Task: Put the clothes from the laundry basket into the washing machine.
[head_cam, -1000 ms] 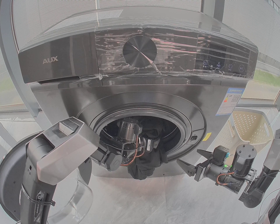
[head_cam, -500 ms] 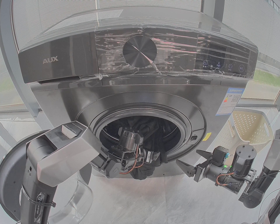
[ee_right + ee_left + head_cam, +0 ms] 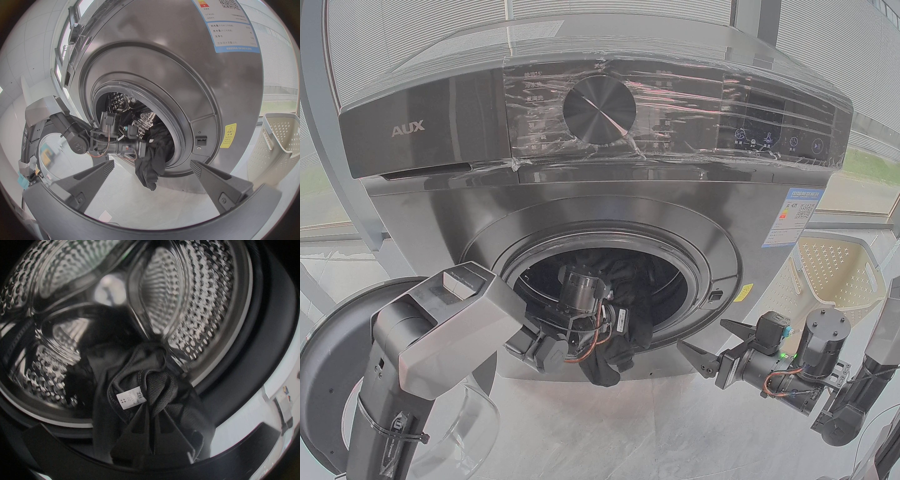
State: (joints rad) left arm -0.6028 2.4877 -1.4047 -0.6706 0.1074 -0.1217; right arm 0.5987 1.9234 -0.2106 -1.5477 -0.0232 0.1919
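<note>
Head view: left gripper (image 3: 624, 324) is sitting at the mouth of the washing machine (image 3: 444, 212), clamping a black garment (image 3: 605, 370). The black garment is lying partly inside the drum, with its lower end drooping over the bottom rim of the opening. Right gripper (image 3: 707, 340) is hovering outside, low and right of the opening, its fingers spread and gripping nothing. Laundry basket (image 3: 837, 269) is standing right of the machine.

Left wrist view: fingers (image 3: 136, 435) are pinching the bunched black garment (image 3: 162, 390), which is showing a white tag (image 3: 130, 397), with the drum (image 3: 193, 302) behind.

Right wrist view: right gripper (image 3: 151, 165) is gaping toward the opening. The black garment (image 3: 154, 156) is draping over the rim, just beside the left gripper (image 3: 140, 150).
</note>
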